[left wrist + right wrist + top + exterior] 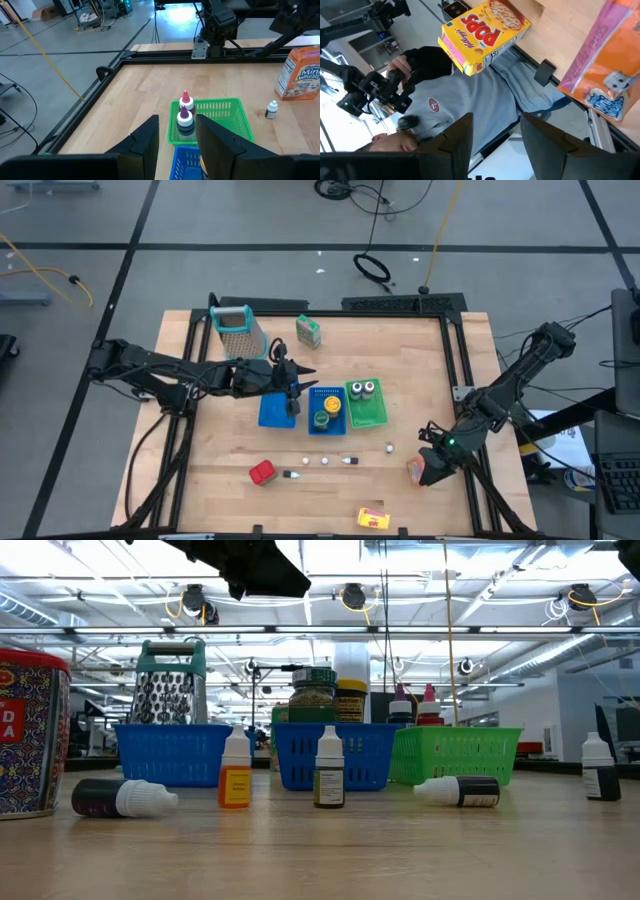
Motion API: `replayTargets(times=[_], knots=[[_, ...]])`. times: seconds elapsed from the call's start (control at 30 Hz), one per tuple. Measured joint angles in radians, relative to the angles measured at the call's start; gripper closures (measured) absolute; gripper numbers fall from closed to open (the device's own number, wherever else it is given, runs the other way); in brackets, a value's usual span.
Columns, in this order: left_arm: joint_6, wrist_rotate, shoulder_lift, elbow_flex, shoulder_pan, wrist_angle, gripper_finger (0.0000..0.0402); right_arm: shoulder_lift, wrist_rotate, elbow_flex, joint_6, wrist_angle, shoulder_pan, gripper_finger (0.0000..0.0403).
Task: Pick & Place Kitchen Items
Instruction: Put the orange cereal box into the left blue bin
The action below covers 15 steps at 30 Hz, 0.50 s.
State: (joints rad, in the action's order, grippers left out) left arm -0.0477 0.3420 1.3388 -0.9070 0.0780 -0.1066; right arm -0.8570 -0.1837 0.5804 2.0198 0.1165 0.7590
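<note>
yellow box (484,36) reads "pops"; orange packet (298,73) reads "mini wheats".

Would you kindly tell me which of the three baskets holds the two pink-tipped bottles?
The green basket, the one nearest the right arm; both bottles stand inside.

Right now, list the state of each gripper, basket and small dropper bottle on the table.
left gripper: open, empty, above the blue baskets.
right gripper: open, empty, by the orange packet.
green plastic basket: holds two upright bottles.
middle blue plastic basket: holds upright jars.
left blue plastic basket: contents hidden.
orange dropper bottle: upright.
olive dropper bottle: upright.
purple dropper bottle: lying down.
black dropper bottle: lying down.
</note>
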Motion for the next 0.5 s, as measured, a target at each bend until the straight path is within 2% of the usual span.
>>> replayTargets(times=[0.5], knots=[[0.0,0.0,0.0,0.0,0.0,-0.002,0.0273,0.0,-0.001,0.0,-0.077,0.001,0.0,0.0248]])
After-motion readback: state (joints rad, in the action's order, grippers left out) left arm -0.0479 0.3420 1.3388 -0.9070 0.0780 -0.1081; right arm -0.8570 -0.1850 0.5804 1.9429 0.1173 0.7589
